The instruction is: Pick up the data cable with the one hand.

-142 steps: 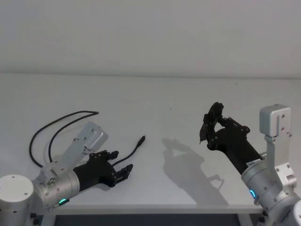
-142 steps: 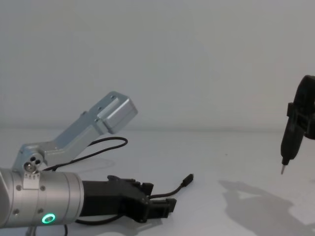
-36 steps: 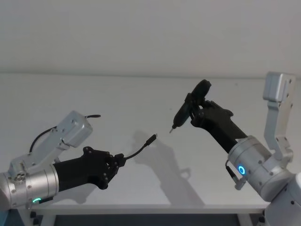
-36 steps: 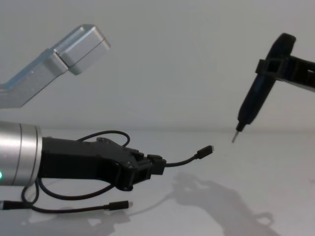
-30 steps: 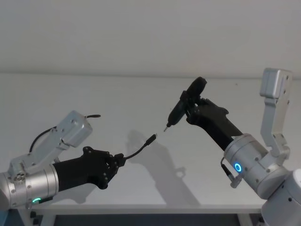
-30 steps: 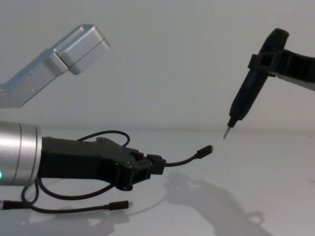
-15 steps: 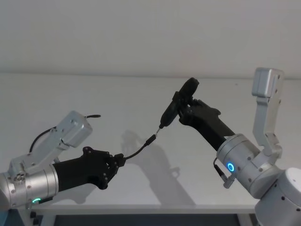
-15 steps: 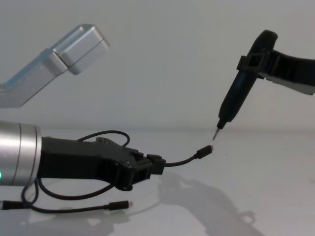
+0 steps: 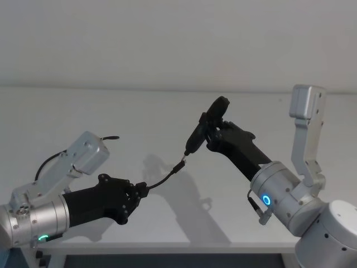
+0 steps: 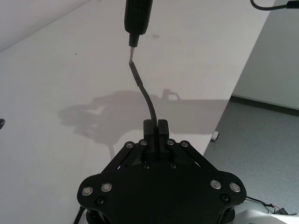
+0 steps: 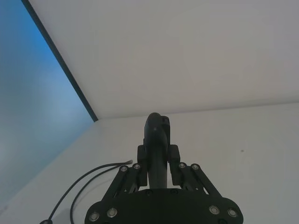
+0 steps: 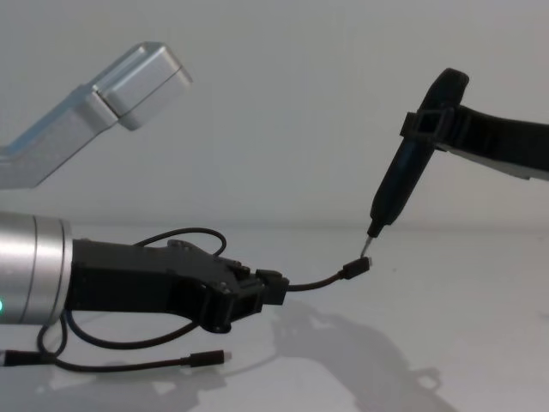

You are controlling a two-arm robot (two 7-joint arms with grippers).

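My left gripper (image 9: 141, 190) is shut on the black data cable (image 9: 162, 180) and holds it above the white table (image 9: 111, 114). A short stretch of the cable arcs forward from the fingers (image 12: 273, 287) to its free plug (image 12: 358, 268). The rest of the cable (image 12: 184, 232) trails in loops behind the arm, with the other plug (image 12: 206, 359) lying on the table. My right gripper (image 9: 215, 132) is shut on a slim black tool (image 12: 403, 184). The tool's metal tip meets the raised plug (image 10: 132, 65). In the left wrist view the cable (image 10: 146, 95) rises from between the shut fingers (image 10: 149, 127).
The cable's loops (image 11: 88, 182) lie on the table at the left, behind my left arm. The table's front edge (image 9: 184, 244) runs just below both arms. A plain pale wall stands behind.
The right arm has swung left, bringing the tool's tip from the right of the raised plug onto it. The left gripper keeps holding the cable still.
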